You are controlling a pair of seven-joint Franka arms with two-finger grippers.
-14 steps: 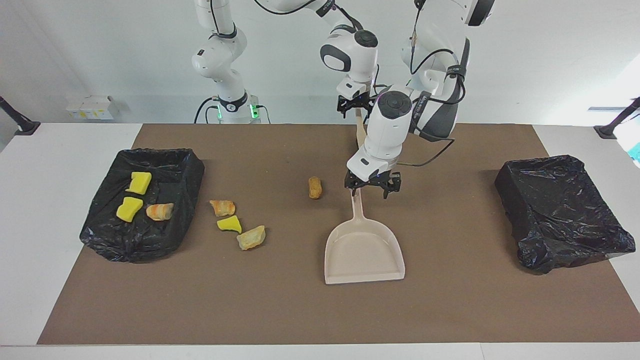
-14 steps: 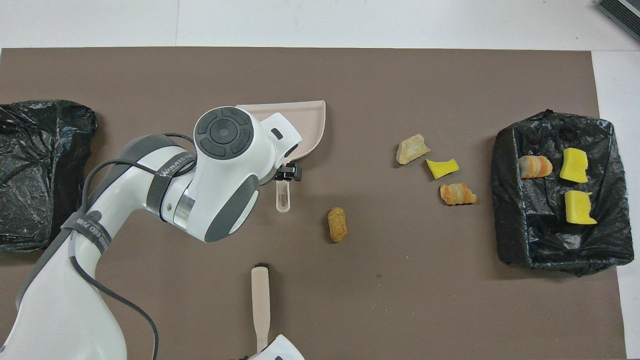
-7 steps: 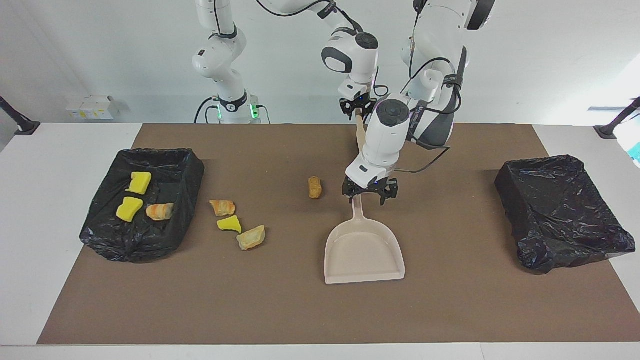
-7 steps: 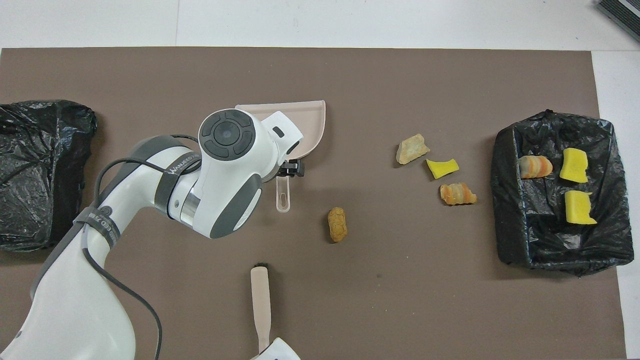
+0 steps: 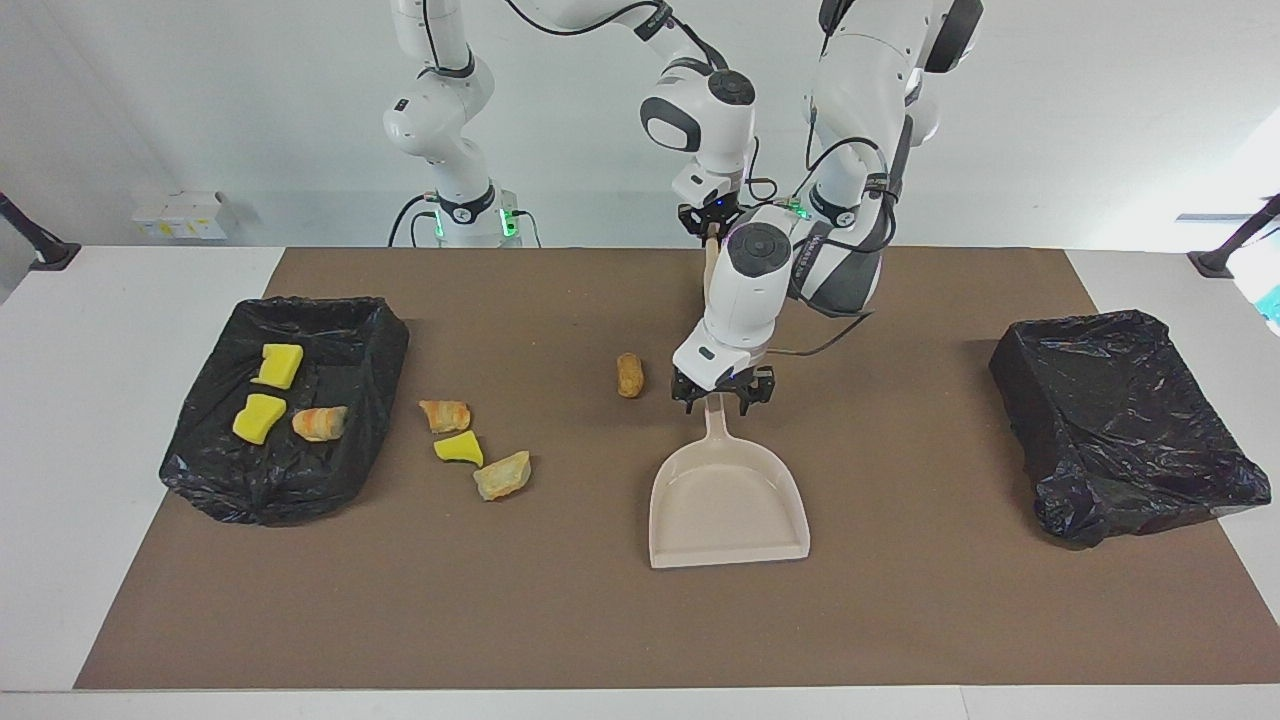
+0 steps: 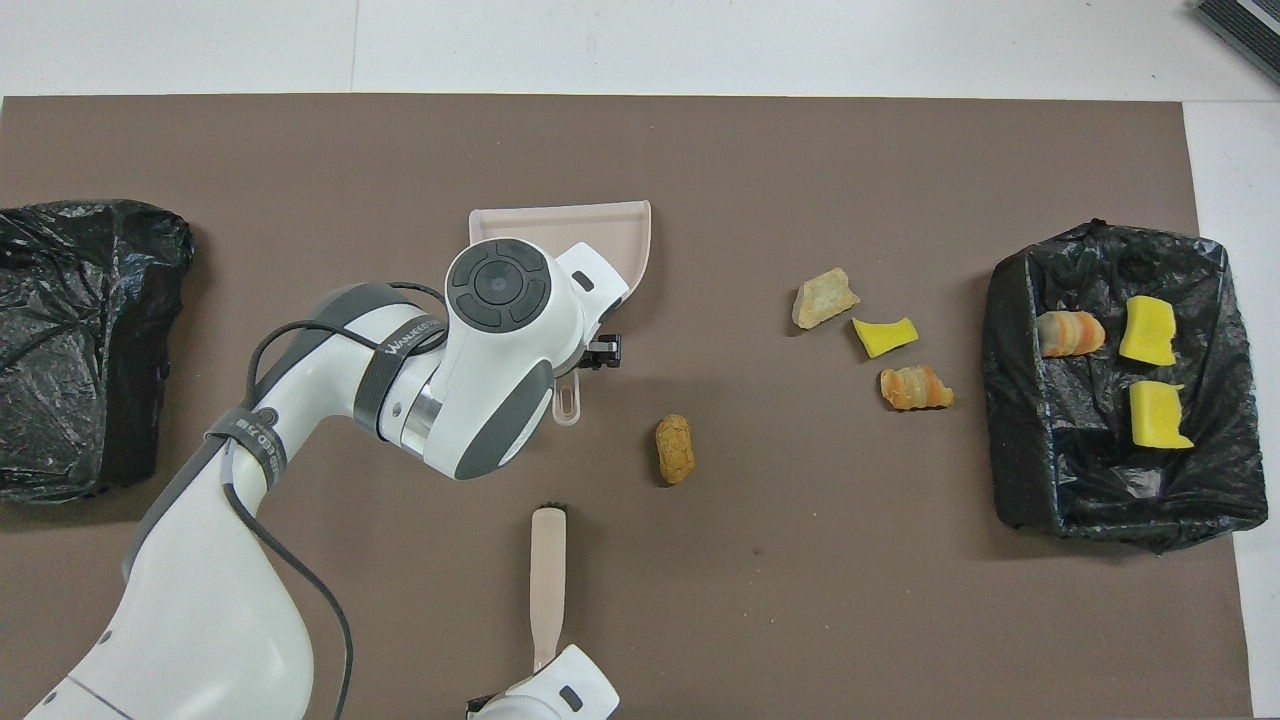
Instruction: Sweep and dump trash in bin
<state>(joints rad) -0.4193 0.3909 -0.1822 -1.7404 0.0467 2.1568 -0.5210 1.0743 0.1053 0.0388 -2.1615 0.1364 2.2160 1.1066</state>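
My left gripper [image 5: 722, 397] is at the dustpan [image 5: 728, 505] handle, jaws undetermined — right gripper [image 5: 711, 222] is clamped on the brush [image 6: 548, 580].

The dustpan [image 5: 728, 505] is beige; the bin liner [image 5: 290, 405] black; the mat [image 5: 900, 600] brown; the trash [image 5: 463, 447] yellow, tan and orange-striped; the brush handle [image 6: 548, 570] beige.

The bench [image 5: 130, 600] carried a brown mat [image 5: 600, 620]. On it lay a dustpan [image 5: 728, 510], four chunks [image 5: 629, 375] beside it, and two bins [image 5: 285, 410].
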